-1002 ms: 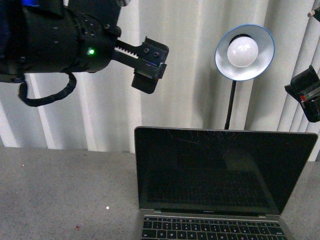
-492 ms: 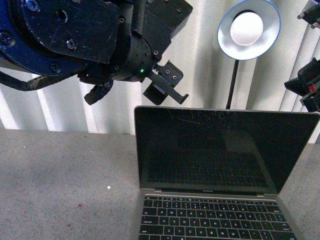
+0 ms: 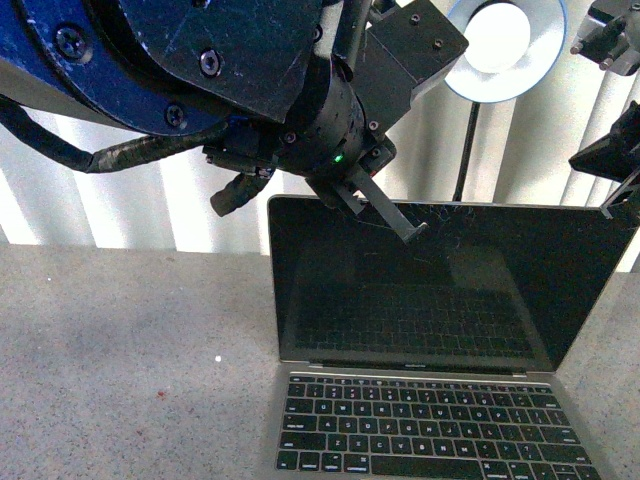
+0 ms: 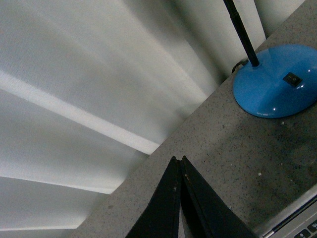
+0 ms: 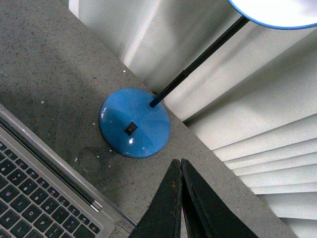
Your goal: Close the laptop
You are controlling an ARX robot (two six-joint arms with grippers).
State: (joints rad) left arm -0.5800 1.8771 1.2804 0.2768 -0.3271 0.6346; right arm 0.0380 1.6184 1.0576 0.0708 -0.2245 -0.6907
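The laptop (image 3: 430,300) stands open on the grey table, its scratched black screen upright and its black keys (image 3: 430,435) toward me. My left gripper (image 3: 412,233) is shut and empty, with its tip at the screen's top edge, left of the middle; I cannot tell if it touches. In the left wrist view the shut fingers (image 4: 178,163) point at the table behind the laptop, whose corner (image 4: 292,225) shows. My right gripper (image 3: 605,165) is shut and empty above the screen's top right corner. In the right wrist view (image 5: 180,166) it hangs behind the laptop's base (image 5: 39,193).
A blue desk lamp stands behind the laptop, with its lit shade (image 3: 505,45) high up and its round base (image 5: 134,123) on the table; the base also shows in the left wrist view (image 4: 277,84). White vertical blinds (image 3: 130,200) close off the back. My left arm's bulk fills the upper left.
My left arm has swung right and down, bringing its shut gripper from high left of the laptop to the screen's top edge. More of the keyboard is in view.
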